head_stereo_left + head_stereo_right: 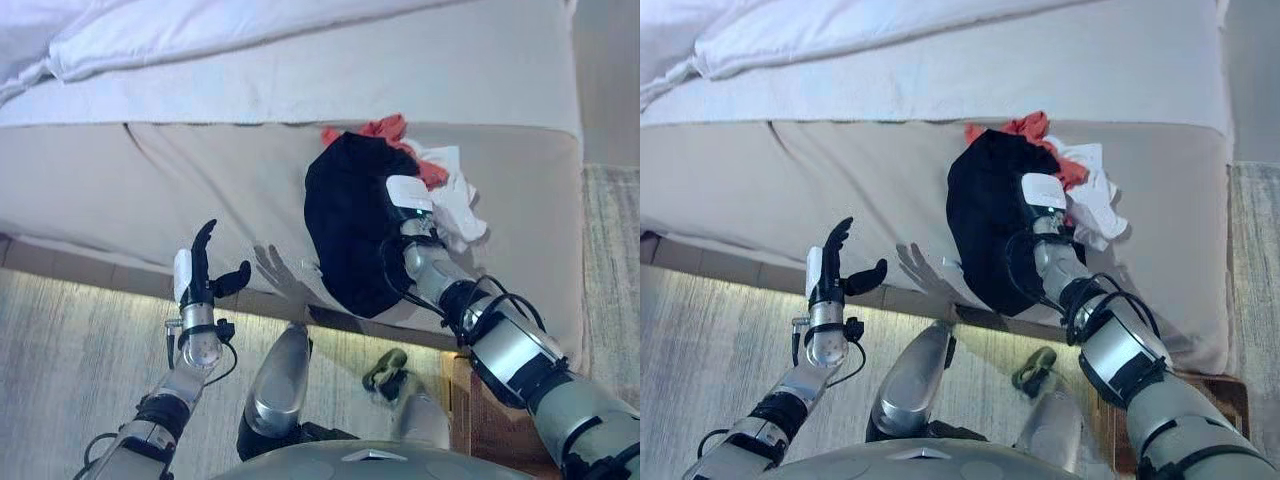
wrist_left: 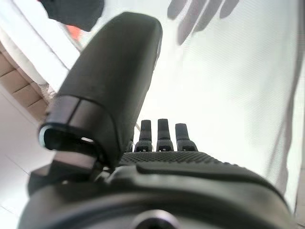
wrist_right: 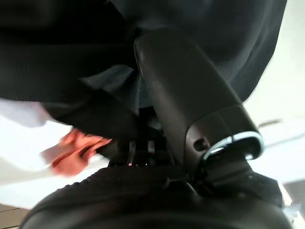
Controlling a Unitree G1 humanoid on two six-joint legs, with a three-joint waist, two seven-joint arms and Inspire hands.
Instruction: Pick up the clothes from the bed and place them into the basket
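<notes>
Right hand (image 1: pixel 408 205) buried in the black garment (image 1: pixel 350 220) at the bed (image 1: pixel 200 170) edge; left hand (image 1: pixel 200 275) free

The right hand lies on the black garment with its fingers hidden in the cloth, so its grasp cannot be told; in its wrist view the thumb presses against dark fabric. The garment's long axis runs across the bed's beige top, its near end reaching about the bed's edge. A red cloth (image 1: pixel 395 135) and a white cloth (image 1: pixel 455 200) lie touching it on the robot's right. The left hand hovers over the bed's near edge, well apart from the clothes, fingers straight and spread, holding nothing
</notes>
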